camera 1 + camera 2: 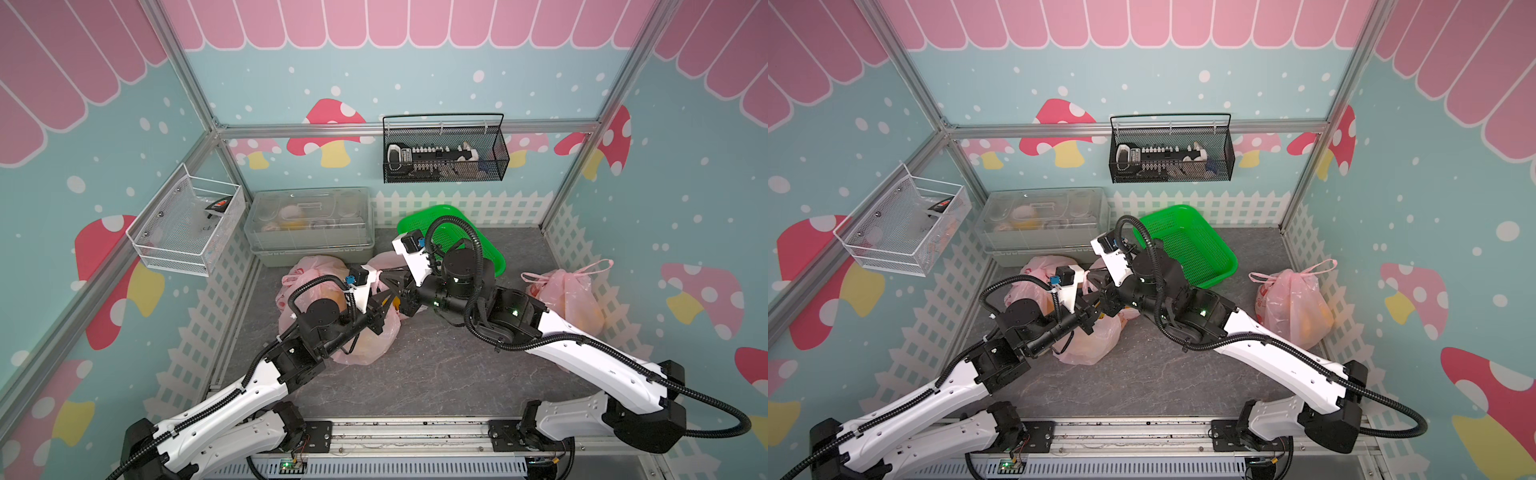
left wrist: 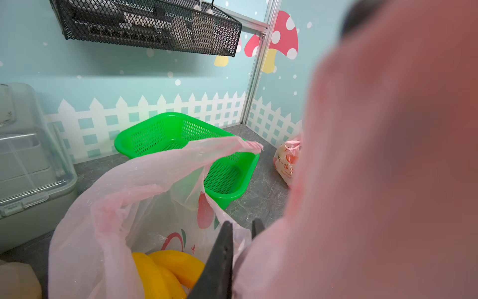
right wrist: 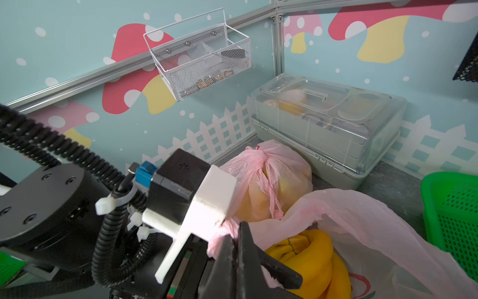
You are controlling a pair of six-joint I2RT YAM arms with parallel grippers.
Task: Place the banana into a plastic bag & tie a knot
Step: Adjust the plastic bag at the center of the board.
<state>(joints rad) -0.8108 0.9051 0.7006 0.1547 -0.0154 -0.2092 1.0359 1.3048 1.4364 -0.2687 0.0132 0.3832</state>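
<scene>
Yellow banana (image 3: 310, 248) lies inside the open pink bag (image 1: 374, 338), which sits at 9 o'clock from the middle of the counter (image 1: 436, 374). Right claw (image 3: 236, 233) is clenched on a twisted handle of the bag. Left claw (image 2: 242, 224) has its jaws close together, with bag film pinched between them. Green basket (image 1: 1192, 245) stands at 1 o'clock, near the bag. One tied bag (image 1: 565, 295) is at 3 o'clock, well apart; a second tied bag (image 3: 271, 181) lies at 11 o'clock, touching the box (image 1: 311, 224).
</scene>
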